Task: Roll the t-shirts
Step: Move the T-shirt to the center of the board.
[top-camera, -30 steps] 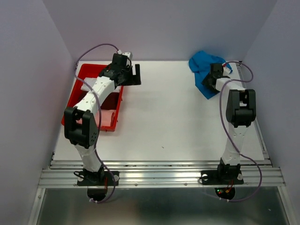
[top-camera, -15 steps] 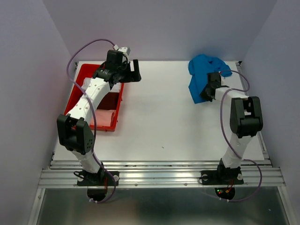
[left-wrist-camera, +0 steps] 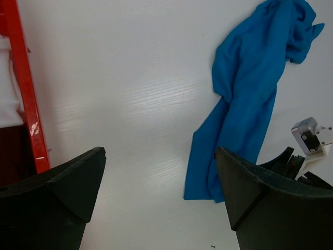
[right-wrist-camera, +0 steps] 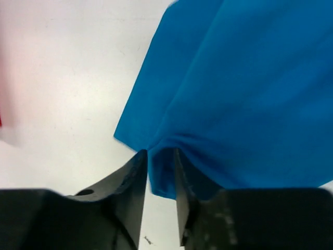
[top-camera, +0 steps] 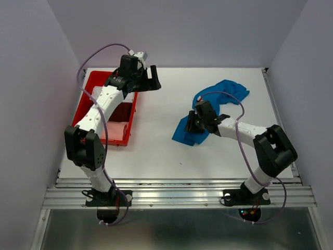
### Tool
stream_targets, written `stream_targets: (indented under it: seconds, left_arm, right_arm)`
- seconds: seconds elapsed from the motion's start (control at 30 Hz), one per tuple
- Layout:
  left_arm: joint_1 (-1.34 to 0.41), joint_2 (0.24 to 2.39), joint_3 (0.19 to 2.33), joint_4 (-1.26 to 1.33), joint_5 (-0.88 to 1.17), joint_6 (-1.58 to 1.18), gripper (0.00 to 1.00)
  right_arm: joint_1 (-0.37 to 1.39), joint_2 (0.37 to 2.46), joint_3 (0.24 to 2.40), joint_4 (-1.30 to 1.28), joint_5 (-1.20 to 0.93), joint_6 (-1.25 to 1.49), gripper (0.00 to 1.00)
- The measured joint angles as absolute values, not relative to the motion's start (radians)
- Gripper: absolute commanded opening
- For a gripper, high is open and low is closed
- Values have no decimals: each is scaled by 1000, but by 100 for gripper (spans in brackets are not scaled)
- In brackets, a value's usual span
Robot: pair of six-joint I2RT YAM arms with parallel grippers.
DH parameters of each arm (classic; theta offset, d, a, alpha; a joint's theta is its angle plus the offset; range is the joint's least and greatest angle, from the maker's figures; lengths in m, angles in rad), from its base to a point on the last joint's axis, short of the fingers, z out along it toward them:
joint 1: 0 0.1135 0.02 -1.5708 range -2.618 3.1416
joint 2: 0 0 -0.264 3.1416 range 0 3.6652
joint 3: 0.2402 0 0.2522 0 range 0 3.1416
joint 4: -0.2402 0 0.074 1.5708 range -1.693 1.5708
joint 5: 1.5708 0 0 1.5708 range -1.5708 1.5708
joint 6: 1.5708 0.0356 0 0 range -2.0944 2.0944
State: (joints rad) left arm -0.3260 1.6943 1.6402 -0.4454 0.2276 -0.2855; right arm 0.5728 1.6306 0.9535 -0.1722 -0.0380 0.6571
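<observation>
A bright blue t-shirt [top-camera: 225, 90] lies stretched in a long strip from the back right toward the table's middle. It also shows in the left wrist view [left-wrist-camera: 250, 94]. My right gripper [top-camera: 195, 123] sits at its near-left end, opening and letting go of the blue t-shirt [right-wrist-camera: 234, 88]. The cloth is no longer pinched between its fingers in the right wrist view [right-wrist-camera: 162, 159]. My left gripper [top-camera: 154, 78] hangs open and empty above the table beside the tray, its jaws wide apart [left-wrist-camera: 158, 153]. A pale pink t-shirt [top-camera: 117, 130] and a dark maroon one [top-camera: 123, 111] lie in the tray. A white one [left-wrist-camera: 7, 94] is there too.
The red plastic tray [top-camera: 91, 82] stands at the back left, partly under my left arm; its rim [left-wrist-camera: 26, 94] shows at the left of the left wrist view. Purple walls close in the table on three sides. The right arm's cable [top-camera: 229, 96] loops over the blue shirt.
My right gripper closed on the blue t-shirt at the back right corner and dragged it left and nearer, stretching it out. The left arm shifted only slightly.
</observation>
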Motion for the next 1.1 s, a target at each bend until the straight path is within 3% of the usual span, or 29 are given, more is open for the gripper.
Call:
stream_targets:
  seconds: [0.03,0.07,0.47,0.83,0.9,0.93,0.97,1.0,1.03,1.1]
  left_arm:
    - [-332,1700,1640,-445,228,-285,98]
    - [-342,1710,1636,-442,229,-285,98]
    - [-574,1786,1403,-410,213,-333,91]
    - [-677,1797,1237,-383,92,-407,84]
    - [-675,1798,1214,-379,76,-410,83]
    - [-674,1799,1209,-378,74,-411,83]
    - [-672,1801,1201,-378,70,-412,83]
    - [-672,1802,1199,-378,67,-413,83]
    - [-672,1803,1199,-377,65,-413,83]
    - [-672,1803,1199,-373,60,-414,83]
  right_arm:
    - [574,1631,962,-180,-30,633,56]
    - [572,1630,971,-184,-18,617,57]
    - [284,1629,1131,-279,75,533,59]
    - [235,1861,1338,-313,136,506,68]
    - [235,1899,1374,-322,141,503,57]
    - [235,1929,1404,-329,142,501,45]
    - [235,1961,1439,-336,142,497,17]
    - [235,1977,1455,-339,143,505,5]
    - [235,1991,1470,-339,141,502,1]
    - [235,1998,1479,-344,141,515,1]
